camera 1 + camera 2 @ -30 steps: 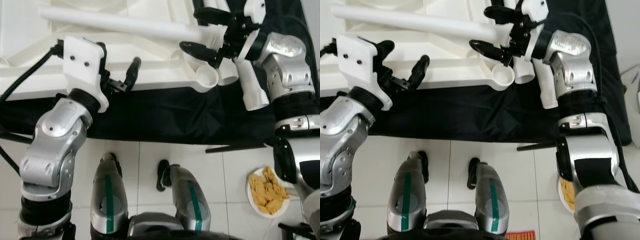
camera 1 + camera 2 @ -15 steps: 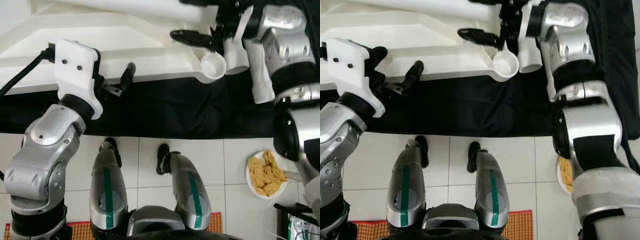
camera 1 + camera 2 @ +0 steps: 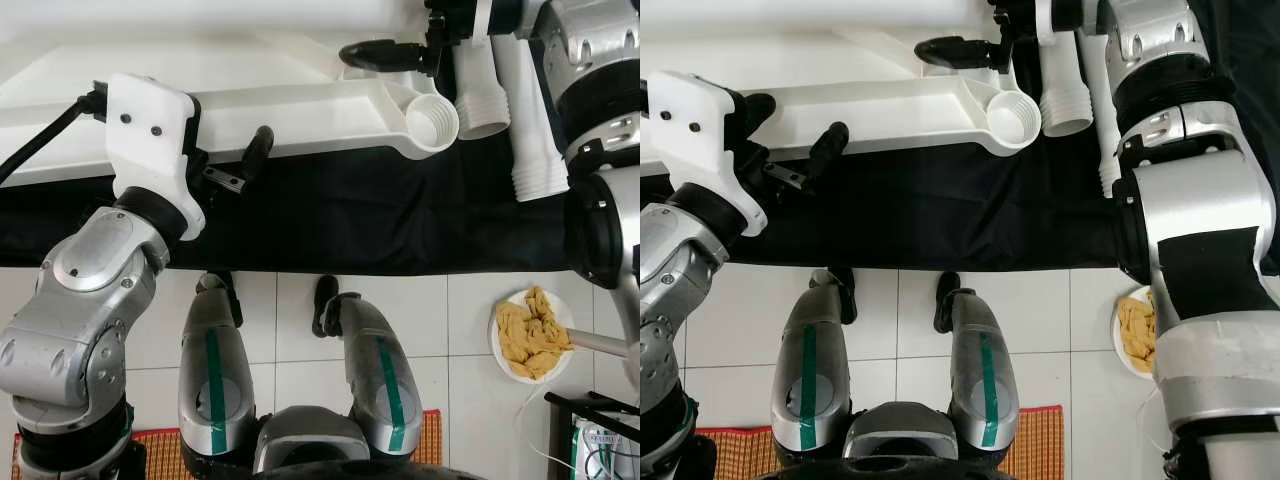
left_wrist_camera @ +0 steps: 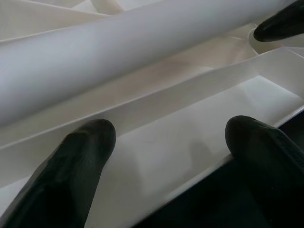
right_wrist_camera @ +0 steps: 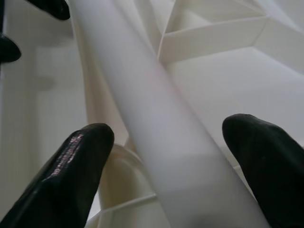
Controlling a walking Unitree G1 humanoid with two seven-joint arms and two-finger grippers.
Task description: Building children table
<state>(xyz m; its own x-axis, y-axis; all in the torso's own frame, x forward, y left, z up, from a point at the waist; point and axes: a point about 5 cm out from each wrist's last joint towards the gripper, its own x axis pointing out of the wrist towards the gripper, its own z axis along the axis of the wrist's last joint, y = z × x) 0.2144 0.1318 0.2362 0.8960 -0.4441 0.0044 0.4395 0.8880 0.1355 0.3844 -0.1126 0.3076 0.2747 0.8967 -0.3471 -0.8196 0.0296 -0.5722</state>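
Two claws spread | our left claw straddles the upturned white table edge on black cloth | our right claw brackets a white leg tube, unclenched, near the corner socket

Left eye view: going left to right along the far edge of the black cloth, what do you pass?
Left hand → round socket on the table corner → shorter white leg → longer white leg.

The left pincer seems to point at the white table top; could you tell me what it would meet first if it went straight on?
Most likely the ribbed underside of the white table top: the left pincer is open with its fingertips astride the rim. The long white leg tube lies beyond; depth is unclear.
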